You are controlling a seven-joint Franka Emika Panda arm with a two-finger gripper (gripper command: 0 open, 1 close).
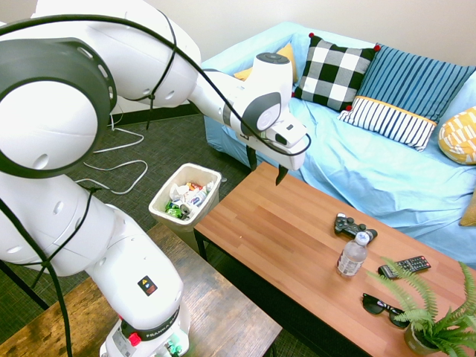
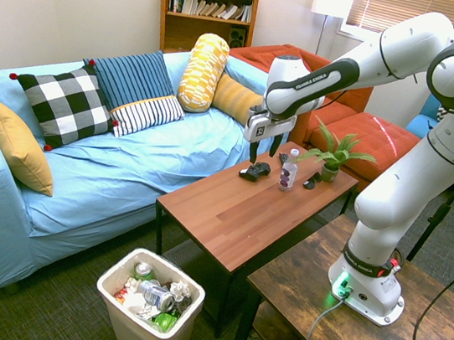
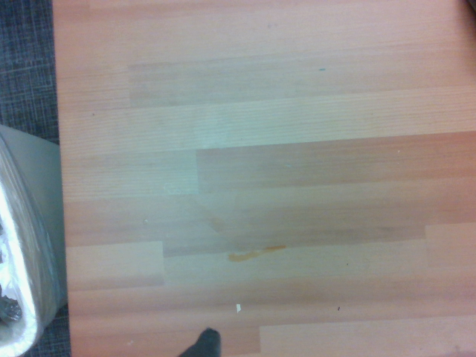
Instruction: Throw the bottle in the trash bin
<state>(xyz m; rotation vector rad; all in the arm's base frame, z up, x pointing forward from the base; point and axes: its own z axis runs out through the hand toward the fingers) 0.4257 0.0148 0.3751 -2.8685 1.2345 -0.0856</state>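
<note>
Gripper [image 1: 267, 166] wide open and holding nothing, above the wooden coffee table [image 1: 286, 238].

Pale-streaked wooden tabletop [image 3: 260, 171], with a white bin's rim [image 3: 26, 297] beside it.

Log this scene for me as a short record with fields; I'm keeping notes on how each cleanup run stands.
bottle: upright on the coffee table, white cap on
bottle's neighbors: game controller, remote, sunglasses
claw: open, empty, above the table
trash bin: on the floor by the table's end, holding cans and crumpled paper
plant: potted, on the table
task status: bottle not yet in the bin
</note>
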